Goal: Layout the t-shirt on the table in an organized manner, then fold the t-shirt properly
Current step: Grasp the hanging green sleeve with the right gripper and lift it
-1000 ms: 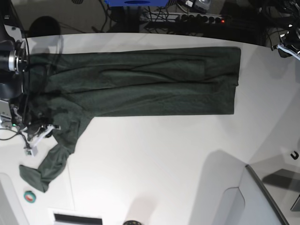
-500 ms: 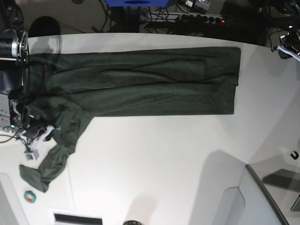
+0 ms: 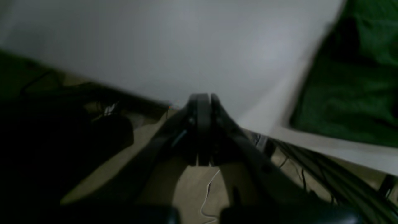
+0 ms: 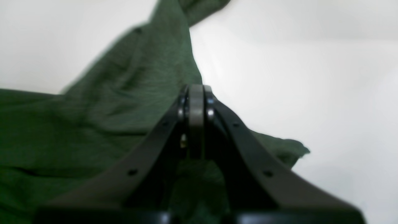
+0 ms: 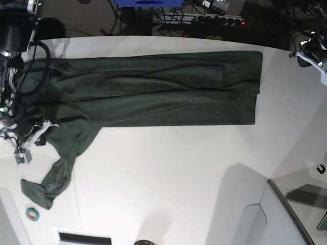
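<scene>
The base view looks almost straight down from high above, taking in most of the table [image 5: 168, 173] from its curved far edge to the near edge. The left wrist view rides behind the left gripper [image 3: 202, 99], close and blurred, looking past the pressed-together fingertips over the table's far right edge toward the floor below. The right wrist view sits just behind the right gripper [image 4: 196, 93], low and very near the cloth at the table's left edge. All three views share the t-shirt [image 5: 153, 89]: the left wrist catches only its end at frame right [image 3: 348, 105], the right wrist its sleeve [image 4: 93, 118].
</scene>
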Action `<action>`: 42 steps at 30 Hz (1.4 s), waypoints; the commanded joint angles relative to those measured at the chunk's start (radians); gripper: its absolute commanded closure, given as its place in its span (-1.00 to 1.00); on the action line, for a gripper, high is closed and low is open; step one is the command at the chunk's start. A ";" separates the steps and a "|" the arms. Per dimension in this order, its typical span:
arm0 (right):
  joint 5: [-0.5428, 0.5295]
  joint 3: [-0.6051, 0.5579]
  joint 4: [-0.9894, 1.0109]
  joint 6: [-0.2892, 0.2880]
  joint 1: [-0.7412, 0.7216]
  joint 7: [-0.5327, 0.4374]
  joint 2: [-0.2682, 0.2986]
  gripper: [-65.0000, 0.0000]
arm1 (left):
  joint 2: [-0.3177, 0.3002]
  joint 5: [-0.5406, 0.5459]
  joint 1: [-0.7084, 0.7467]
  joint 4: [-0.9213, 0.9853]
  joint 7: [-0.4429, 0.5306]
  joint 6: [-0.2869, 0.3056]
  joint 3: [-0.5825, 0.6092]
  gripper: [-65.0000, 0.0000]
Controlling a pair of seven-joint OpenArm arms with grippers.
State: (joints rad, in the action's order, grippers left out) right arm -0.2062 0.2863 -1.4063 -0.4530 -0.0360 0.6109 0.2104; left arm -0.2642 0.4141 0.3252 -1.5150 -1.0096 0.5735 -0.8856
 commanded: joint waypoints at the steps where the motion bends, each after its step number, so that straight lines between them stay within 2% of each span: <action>1: -0.008 0.018 -0.055 0.000 0.009 0.002 0.005 0.98 | -0.022 0.004 0.001 -0.005 0.011 -0.002 0.004 1.00; 5: -0.008 0.058 -0.166 0.000 0.081 0.077 -0.038 0.98 | -0.022 0.004 -0.038 0.035 0.011 -0.002 0.009 1.00; 8: -0.008 0.054 -0.184 0.000 0.107 0.080 -0.042 0.98 | -0.022 0.004 -0.039 0.047 0.011 -0.002 0.010 1.00; 10: -0.006 0.057 -0.149 0.000 0.074 0.080 -0.042 0.95 | -0.022 0.004 -0.042 0.046 0.011 -0.002 0.010 1.00; 12: -0.005 0.052 -0.066 0.000 -0.006 0.079 -0.039 0.77 | -0.022 0.004 -0.059 0.047 0.011 -0.002 0.010 1.00; 14: -0.002 0.050 0.066 0.000 -0.104 0.071 -0.021 0.47 | -0.022 0.004 -0.062 0.046 0.011 -0.002 0.010 1.00; 17: -0.002 0.047 0.338 0.001 -0.256 -0.033 0.014 0.16 | -0.022 0.004 -0.061 0.044 0.011 -0.002 0.010 1.00; 19: -0.002 0.047 0.516 0.004 -0.338 -0.119 0.039 0.09 | -0.022 0.004 -0.057 0.046 0.011 -0.002 0.009 1.00; 22: -0.002 0.040 0.744 0.004 -0.427 -0.194 0.067 0.08 | -0.031 0.004 -0.031 0.046 0.011 -0.002 0.006 1.00; 28: -0.002 -0.160 0.927 0.006 -0.457 -0.342 0.068 0.08 | -0.036 0.004 -0.028 0.047 0.011 0.000 0.004 1.00; 40: -0.002 -0.181 0.939 0.006 -0.443 -0.351 0.050 0.10 | -0.036 0.004 -0.028 0.047 0.011 0.000 0.004 1.00; 42: -0.002 -0.183 0.933 0.006 -0.443 -0.351 0.050 0.22 | -0.036 0.004 -0.028 0.047 0.011 0.000 0.004 1.00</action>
State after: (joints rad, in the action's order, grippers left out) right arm -0.2100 0.1047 -0.4652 -0.4423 -0.4644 0.2428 0.2535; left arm -0.2775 0.4122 0.2970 -1.4528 -1.0096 0.5735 -0.8753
